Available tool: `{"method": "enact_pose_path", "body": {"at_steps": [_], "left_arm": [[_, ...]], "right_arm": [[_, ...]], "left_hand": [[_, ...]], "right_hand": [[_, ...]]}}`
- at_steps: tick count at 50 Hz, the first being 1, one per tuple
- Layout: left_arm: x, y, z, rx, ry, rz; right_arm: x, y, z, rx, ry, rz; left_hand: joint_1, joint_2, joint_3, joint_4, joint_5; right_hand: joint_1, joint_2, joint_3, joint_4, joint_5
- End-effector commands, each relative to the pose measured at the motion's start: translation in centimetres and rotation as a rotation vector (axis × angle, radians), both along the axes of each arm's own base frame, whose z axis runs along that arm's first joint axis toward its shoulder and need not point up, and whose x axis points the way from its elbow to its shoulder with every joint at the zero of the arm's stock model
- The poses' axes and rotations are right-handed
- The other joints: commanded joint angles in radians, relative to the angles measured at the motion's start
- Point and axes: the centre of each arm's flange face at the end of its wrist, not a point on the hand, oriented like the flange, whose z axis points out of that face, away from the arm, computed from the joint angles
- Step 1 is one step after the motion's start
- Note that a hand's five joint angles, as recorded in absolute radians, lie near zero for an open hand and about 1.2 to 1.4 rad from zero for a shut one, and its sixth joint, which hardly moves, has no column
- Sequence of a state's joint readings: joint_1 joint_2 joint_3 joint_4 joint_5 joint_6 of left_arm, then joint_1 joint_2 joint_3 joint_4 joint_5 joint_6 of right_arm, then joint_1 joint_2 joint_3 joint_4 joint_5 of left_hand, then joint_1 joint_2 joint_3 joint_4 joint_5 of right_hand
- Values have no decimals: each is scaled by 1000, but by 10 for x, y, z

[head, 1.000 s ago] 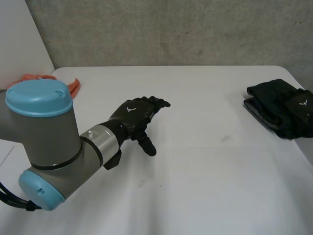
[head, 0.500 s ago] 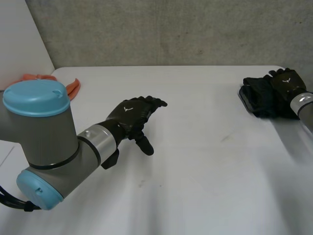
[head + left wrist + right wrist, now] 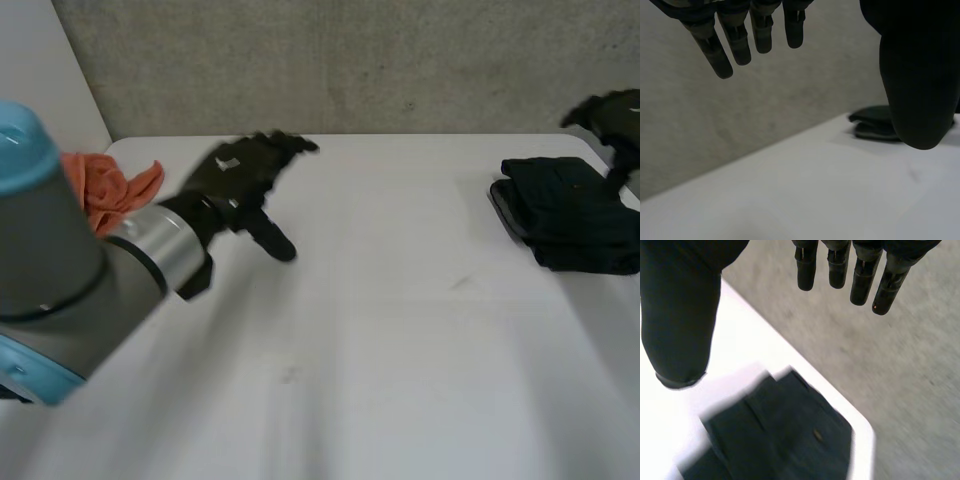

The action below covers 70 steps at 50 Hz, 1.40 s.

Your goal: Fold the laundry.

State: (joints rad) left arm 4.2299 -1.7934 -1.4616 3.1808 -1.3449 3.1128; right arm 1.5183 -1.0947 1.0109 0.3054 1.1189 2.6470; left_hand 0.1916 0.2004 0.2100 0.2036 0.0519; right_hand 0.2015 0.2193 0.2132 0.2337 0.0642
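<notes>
Left hand (image 3: pixel 238 172) hangs above the table (image 3: pixel 400 340), over its far left part, not touching it. Fingers (image 3: pixel 740 40) straight & a little apart, thumb (image 3: pixel 917 85) sticking out well clear of them, nothing held. In head view the fingers aim toward the far edge & the grey wall (image 3: pixel 350 60), thumb pointing down at the tabletop. Left arm (image 3: pixel 70 270), grey w/ a light-blue cap, comes in from the near left corner.

Right hand (image 3: pixel 610 108) is up off the table at the far right, past the far edge of the folded black garment (image 3: pixel 575 215) & apart from it. Right wrist view: its fingers (image 3: pixel 860 275) straight, side by side w/ small gaps, thumb (image 3: pixel 682 325) wide apart from them. Hand empty, garment lying below the palm, no contact.

Garment sits flat on the table near the right edge, toward the far right corner. It's folded into a compact stack, w/ layered edges showing on the side facing the table's middle. A small button-like spot (image 3: pixel 817 435) shows on its top layer; can't tell what kind of garment it is. In left wrist view the garment (image 3: pixel 872 122) lies far off beyond the thumb, on the table by the wall.

Orange cloth (image 3: pixel 110 188) lies crumpled at the far left corner, just beside the left arm in head view, well apart from the black garment. Can't tell if the arm touches it
</notes>
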Motion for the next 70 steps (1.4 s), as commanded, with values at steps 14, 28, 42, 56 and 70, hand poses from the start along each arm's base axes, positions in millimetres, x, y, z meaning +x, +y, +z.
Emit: {"method": "enact_pose_path", "body": {"at_steps": [14,28,42,56,70], "left_arm": [[170,-210,-54,-189,-360,501],[215,-289,-148,-328,-562,547],[146,-238,-55,-411,-396,607],[9,-35,0,-120,174,-13],[91,-157,-54,-387,-375,352]], "right_arm": [[140,147,-74,272,-114,355],[123,176,-104,271,-34,358],[102,161,-74,173,-64,281],[82,146,-48,96,-98,203],[82,151,-55,117,-95,211]], "left_hand": [[-17,-26,-35,-29,-52],[490,481,472,478,455],[1205,1196,1186,1193,1170],[1205,1196,1186,1193,1170],[-17,-26,-35,-29,-52]], "right_hand": [[-27,-45,-39,-59,-64],[-27,-45,-39,-59,-64],[-27,-45,-39,-59,-64],[-27,-45,-39,-59,-64],[-27,-45,-39,-59,-64]]}}
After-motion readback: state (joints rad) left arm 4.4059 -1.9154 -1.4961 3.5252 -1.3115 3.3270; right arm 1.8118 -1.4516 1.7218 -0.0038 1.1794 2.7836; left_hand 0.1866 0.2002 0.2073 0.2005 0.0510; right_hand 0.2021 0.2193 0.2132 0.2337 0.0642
